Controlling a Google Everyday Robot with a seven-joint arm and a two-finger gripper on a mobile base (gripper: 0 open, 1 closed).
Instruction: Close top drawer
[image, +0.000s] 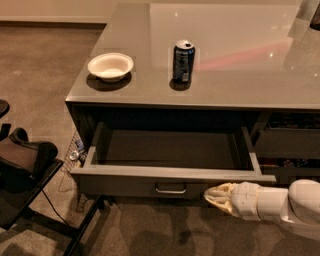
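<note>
The robot's white, segmented arm (280, 202) enters from the lower right and is cut off by the frame edge, so its base is out of sight. The right side of the glossy grey countertop (240, 60) also runs out of frame, and a dark object at the top right corner is too cropped to name. Small items on the floor under the cabinet's left end are too dim to make out, as are the contents behind the narrower dark drawer front (287, 142) on the right. The cream-coloured two-finger gripper (216, 196) sits low, just right of the small metal bar handle (170, 189), its fingers drawn together into a tapered tip and holding nothing. The tip lies against or just at the dark front panel; actual contact cannot be told. The wide shallow top drawer (165, 150), light grey inside, stands pulled well out from under the countertop. On top rest a white round bowl (110, 66) near the left edge and an upright dark blue drink can (183, 61), well apart. A black chair (25, 165) is partly cropped at left.
</note>
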